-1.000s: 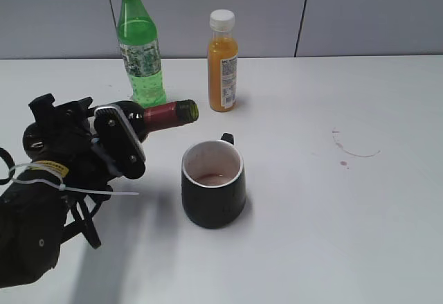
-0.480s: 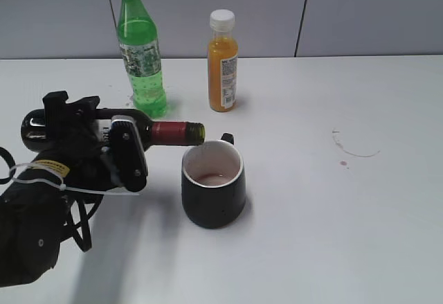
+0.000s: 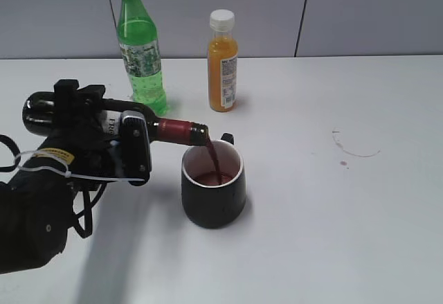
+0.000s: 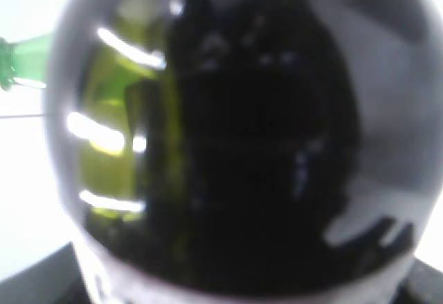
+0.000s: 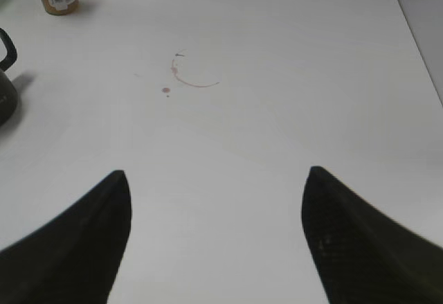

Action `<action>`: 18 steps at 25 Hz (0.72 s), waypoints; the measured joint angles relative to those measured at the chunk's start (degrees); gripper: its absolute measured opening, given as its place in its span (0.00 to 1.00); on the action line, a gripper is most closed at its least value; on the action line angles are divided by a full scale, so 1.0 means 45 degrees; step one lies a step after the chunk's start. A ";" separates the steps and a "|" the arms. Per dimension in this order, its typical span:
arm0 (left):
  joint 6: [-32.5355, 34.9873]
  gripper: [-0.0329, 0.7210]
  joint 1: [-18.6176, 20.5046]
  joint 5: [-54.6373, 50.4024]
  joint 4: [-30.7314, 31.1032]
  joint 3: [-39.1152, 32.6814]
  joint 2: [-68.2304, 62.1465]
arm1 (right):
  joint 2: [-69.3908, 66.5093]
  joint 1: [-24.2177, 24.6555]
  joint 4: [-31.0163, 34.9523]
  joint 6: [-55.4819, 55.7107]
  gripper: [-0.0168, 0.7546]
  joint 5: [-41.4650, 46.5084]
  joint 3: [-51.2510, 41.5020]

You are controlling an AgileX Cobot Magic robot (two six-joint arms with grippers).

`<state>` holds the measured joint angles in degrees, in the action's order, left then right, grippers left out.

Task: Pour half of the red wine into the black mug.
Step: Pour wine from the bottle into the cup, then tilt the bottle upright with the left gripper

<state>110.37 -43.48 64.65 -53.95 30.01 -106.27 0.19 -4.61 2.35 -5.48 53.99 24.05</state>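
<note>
The red wine [image 3: 214, 160] was observed as a thin dark red stream falling from the mouth of a dark green glass bottle [image 3: 166, 128] into the black mug [image 3: 213, 186]. The bottle lay tipped roughly level, its neck sloping slightly down to the right, with the lip directly above the mug's opening. Its neck was wrapped in deep red foil, and part of a white label was visible beside the gripper fingers. In the left wrist view the bottle's rounded base [image 4: 228, 138] filled the frame, dark and blurred.

The mug stood upright on the white table [image 3: 346, 235], matte black outside, white within, with a shallow red pool at the bottom and a small handle at its far side.

The left gripper [image 3: 114, 145] was clamped around the bottle's body. The right gripper [image 5: 214, 235] hung above bare table with its jaws spread wide, holding nothing.

A bright green plastic bottle [image 3: 140, 48] and an orange juice bottle [image 3: 223, 61] stood behind. A faint reddish ring stain [image 3: 354, 148] marked the table to the right.
</note>
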 joint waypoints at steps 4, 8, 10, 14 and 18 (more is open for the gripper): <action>0.0526 0.75 0.0045 0.0051 0.0000 0.0032 0.0000 | 0.0000 0.0000 0.0000 0.0000 0.78 0.0000 0.0000; 0.0736 0.75 0.0057 0.0051 0.0000 0.0032 0.0000 | 0.0000 0.0000 0.0000 0.0000 0.78 0.0000 0.0000; 0.0763 0.75 0.0087 0.0063 0.0010 0.0034 0.0000 | 0.0000 0.0000 0.0000 0.0000 0.78 0.0000 0.0000; 0.0825 0.75 0.0087 0.0062 0.0010 0.0044 0.0000 | 0.0000 0.0000 0.0000 0.0000 0.78 0.0000 0.0000; 0.1182 0.75 0.0087 0.0062 0.0010 0.0044 0.0000 | 0.0000 0.0000 0.0000 0.0000 0.78 0.0000 0.0000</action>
<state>115.68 -43.10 64.92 -53.90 30.21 -106.27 0.19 -4.61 2.35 -5.48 53.99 24.05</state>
